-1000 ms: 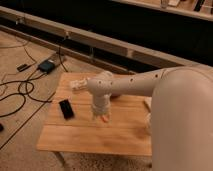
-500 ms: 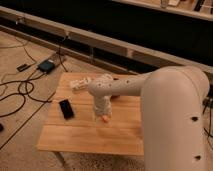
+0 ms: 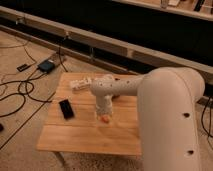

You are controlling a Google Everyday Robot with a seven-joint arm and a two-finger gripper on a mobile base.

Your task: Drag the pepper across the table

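- Table [image 3: 80, 135]: small, rectangular, light bamboo-coloured plank top with a smooth matte finish.
- Floor [image 3: 22, 132]: pale speckled hard surface.
- Black cables [image 3: 15, 94] loop on the floor left of the table, near a small dark box [image 3: 46, 65].
- Long grey ledge [image 3: 100, 44] runs along the dark back wall.
- Black phone [image 3: 66, 108]: flat slab lying on the left part of the table.
- Small white blocky object [image 3: 80, 83] sits near the far-left edge.
- Robot arm [image 3: 165, 110]: thick, rounded white shell that covers the table's right side.
- Gripper [image 3: 104, 117] points down at mid-table, right of the phone.
- Pepper [image 3: 105, 119]: small and orange, on the table top at the gripper tip; the jaws are open.
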